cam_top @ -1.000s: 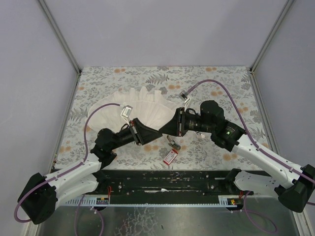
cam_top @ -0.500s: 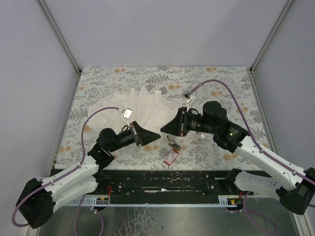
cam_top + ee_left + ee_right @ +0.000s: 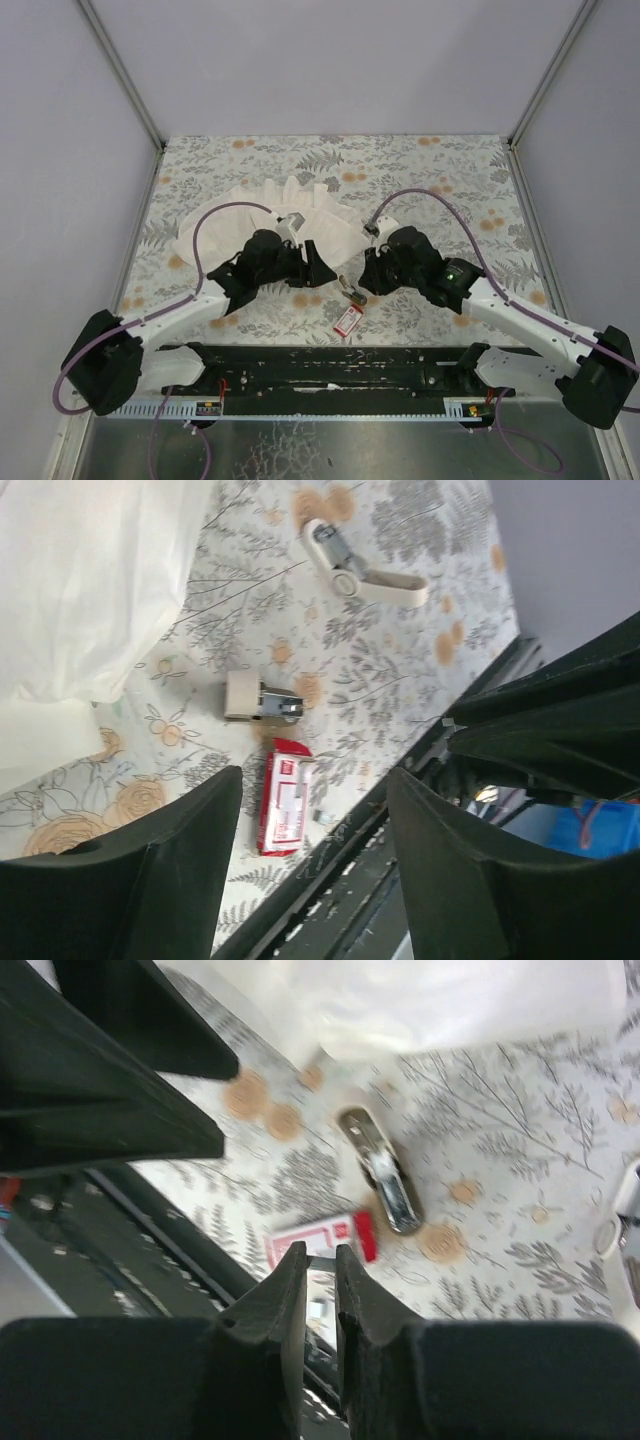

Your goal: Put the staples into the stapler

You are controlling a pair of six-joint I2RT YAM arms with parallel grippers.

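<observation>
The small silvery stapler (image 3: pixel 351 291) lies on the floral table, between my two grippers; it also shows in the left wrist view (image 3: pixel 265 699) and the right wrist view (image 3: pixel 384 1173). The red staple box (image 3: pixel 346 320) lies just in front of it, near the table's front edge (image 3: pixel 283 796) (image 3: pixel 322 1239). A tiny silvery bit (image 3: pixel 322 816) lies beside the box. My left gripper (image 3: pixel 314 268) is open and empty, left of the stapler (image 3: pixel 315 780). My right gripper (image 3: pixel 363 283) hovers over the box, its jaws nearly together on a thin grey strip that looks like the staples (image 3: pixel 320 1256).
A big white pleated cloth (image 3: pixel 285 215) lies behind the grippers (image 3: pixel 80 590). A white clip-like object (image 3: pixel 352 572) lies on the table beyond the stapler. The black base rail (image 3: pixel 330 365) runs along the near edge, close to the red box.
Both arms have come down from a raised pose where the two grippers met tip to tip. The grippers are now apart and low, on either side of the stapler. Stapler and box have not moved.
</observation>
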